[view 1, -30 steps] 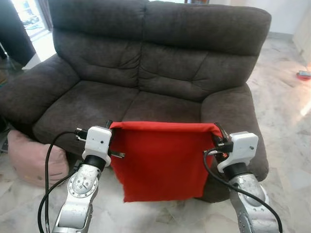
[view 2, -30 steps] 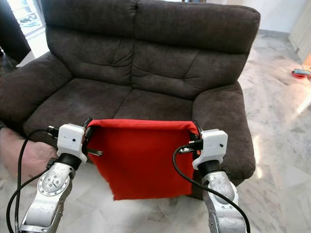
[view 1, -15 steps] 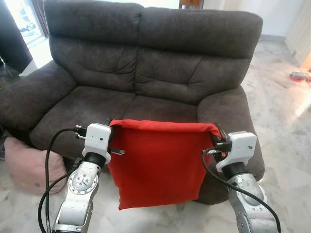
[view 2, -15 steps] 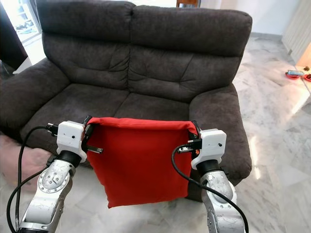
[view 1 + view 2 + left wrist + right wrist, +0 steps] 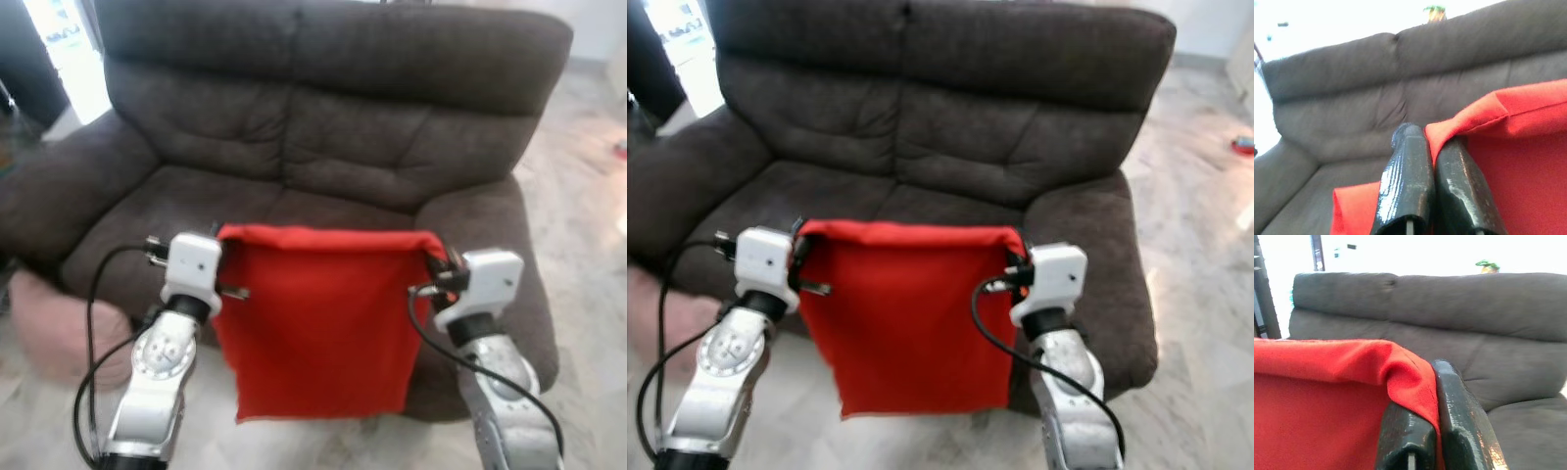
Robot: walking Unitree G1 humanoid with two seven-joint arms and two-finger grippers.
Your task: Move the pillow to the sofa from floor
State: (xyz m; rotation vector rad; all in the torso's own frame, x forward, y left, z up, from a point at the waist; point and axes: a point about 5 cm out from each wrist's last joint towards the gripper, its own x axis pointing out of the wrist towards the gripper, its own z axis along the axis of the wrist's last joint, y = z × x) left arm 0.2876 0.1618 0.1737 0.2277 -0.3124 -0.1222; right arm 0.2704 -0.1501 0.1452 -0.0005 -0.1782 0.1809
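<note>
A red pillow [image 5: 318, 318] hangs flat in the air between my two arms, in front of the dark brown sofa [image 5: 323, 147]. My left gripper [image 5: 221, 238] is shut on its top left corner, and the left wrist view shows the black fingers [image 5: 1410, 176] pinching the red cloth [image 5: 1498, 112]. My right gripper [image 5: 434, 257] is shut on the top right corner, with red fabric [image 5: 1400, 367] pinched between its fingers [image 5: 1454, 411]. The pillow's lower edge hangs just before the sofa's front, above the floor.
A pink cushion [image 5: 59, 328] lies on the marble floor [image 5: 588, 245] at the sofa's left front corner. The sofa's two seat cushions are bare. A bright doorway [image 5: 69, 49] stands at the far left. Open floor stretches to the right.
The camera has shifted and the picture is now blurred. The pillow stays gripped at both top corners, at much the same height before the sofa.
</note>
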